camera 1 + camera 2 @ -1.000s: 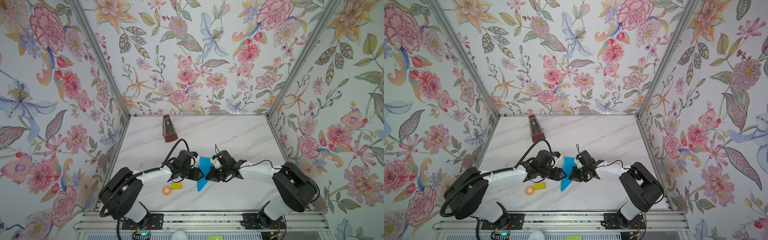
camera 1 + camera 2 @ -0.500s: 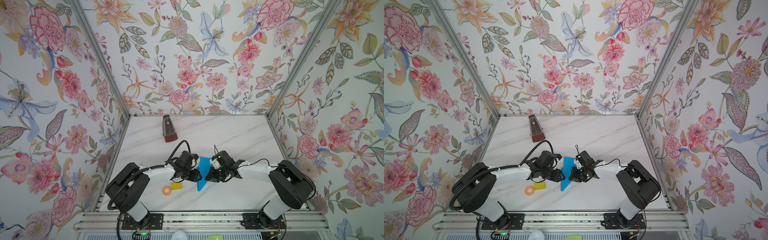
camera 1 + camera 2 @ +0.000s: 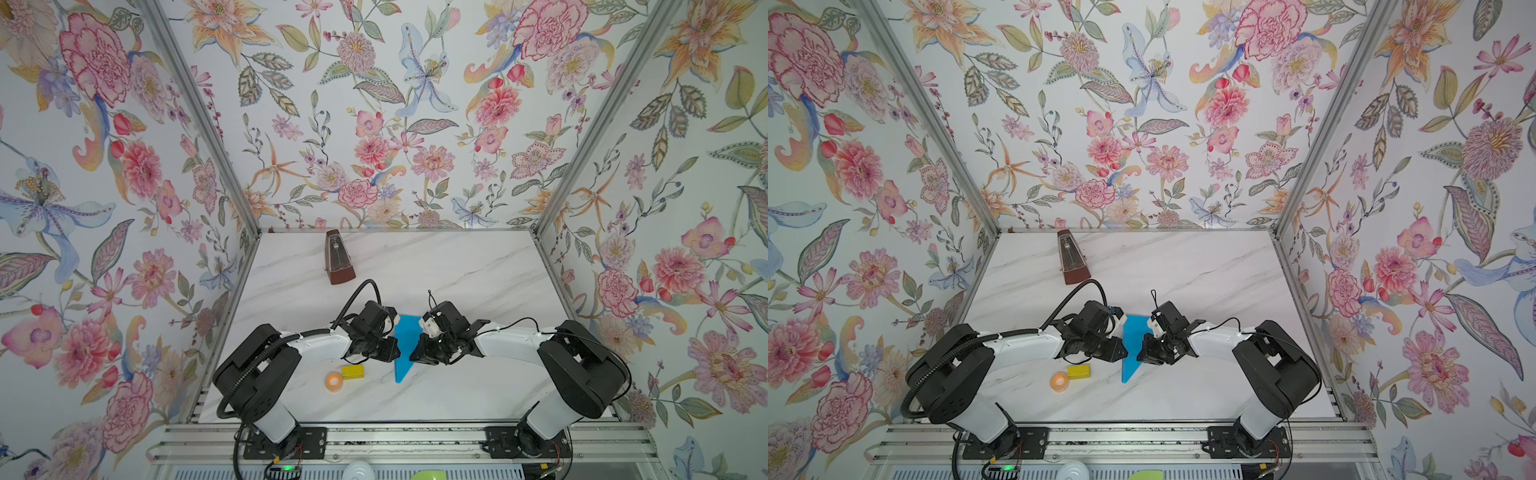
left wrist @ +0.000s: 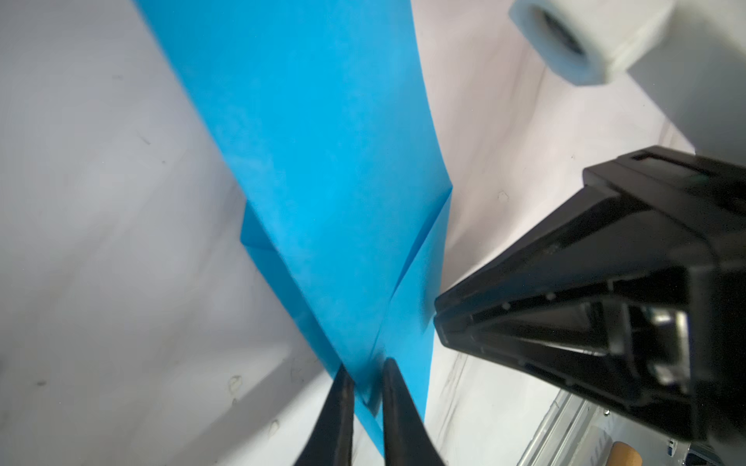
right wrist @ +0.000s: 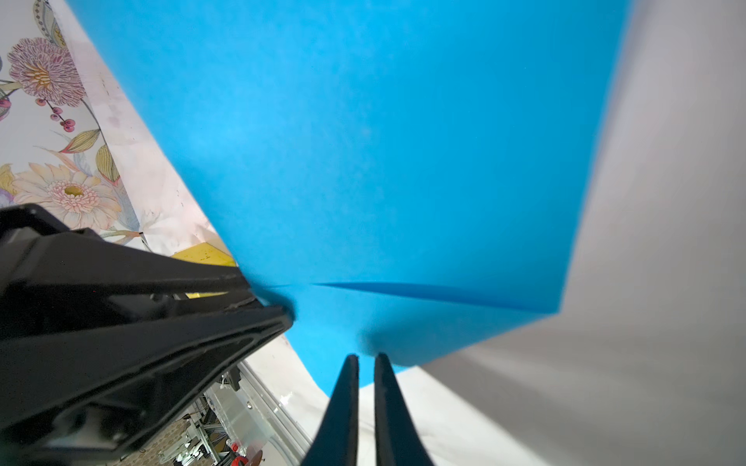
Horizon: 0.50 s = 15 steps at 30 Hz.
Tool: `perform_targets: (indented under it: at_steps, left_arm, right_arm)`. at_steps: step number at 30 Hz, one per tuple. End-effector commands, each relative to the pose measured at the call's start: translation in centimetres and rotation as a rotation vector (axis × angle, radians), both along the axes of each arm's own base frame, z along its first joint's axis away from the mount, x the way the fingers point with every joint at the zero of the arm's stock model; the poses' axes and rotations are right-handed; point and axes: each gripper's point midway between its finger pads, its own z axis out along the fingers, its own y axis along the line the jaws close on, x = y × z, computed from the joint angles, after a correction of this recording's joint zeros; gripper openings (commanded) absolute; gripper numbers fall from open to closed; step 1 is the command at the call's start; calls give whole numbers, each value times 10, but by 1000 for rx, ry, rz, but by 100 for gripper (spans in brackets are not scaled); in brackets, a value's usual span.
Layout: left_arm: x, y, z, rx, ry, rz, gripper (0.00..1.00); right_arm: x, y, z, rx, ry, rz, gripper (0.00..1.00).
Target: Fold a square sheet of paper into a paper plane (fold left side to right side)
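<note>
Blue paper [image 3: 403,348] lies on the marble desk [image 3: 457,270], right between the two pincers, and it is no flat square any more: in both top views it is a narrow wedge with its broad end on the far side of the pincers and its point on the near side. Seen from the left wrist, it shows layered flaps and slanting creases, so I'd judge the early corner folds done. The left pincer [image 4: 368,376] has its fingers drawn close with only a slim gap, and an edge of the paper sits in that gap, so it looks pinched there. The right pincer [image 5: 366,362] is all but closed at the opposite edge, with blue showing between its tips; it seems to grip the paper too, and part of the sheet rises up in front of it. To my eye the left-over-right fold is the step in hand. I can't tell whether that half is fully laid over. Pressing that crease flat and shaping the wings looks to be what remains. A yellow block [image 3: 353,371] sits just outside the left pincer, untouched.
</note>
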Motion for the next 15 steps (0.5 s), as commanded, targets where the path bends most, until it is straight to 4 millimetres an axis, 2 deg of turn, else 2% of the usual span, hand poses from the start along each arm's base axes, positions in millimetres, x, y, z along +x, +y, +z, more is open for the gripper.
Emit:
perform_targets:
  at_steps: [1,10,15]
  left_arm:
    - [4,3,-2,32,-15,5,16]
    - [2,5,-9,22,-7,14,10]
    - [2,5,-14,-21,8,30,8]
  right_arm:
    - [5,2,3,8,-7,0,11]
    - [6,1,6,6,-15,-5,11]
    - [11,-8,12,3,-36,-42,13]
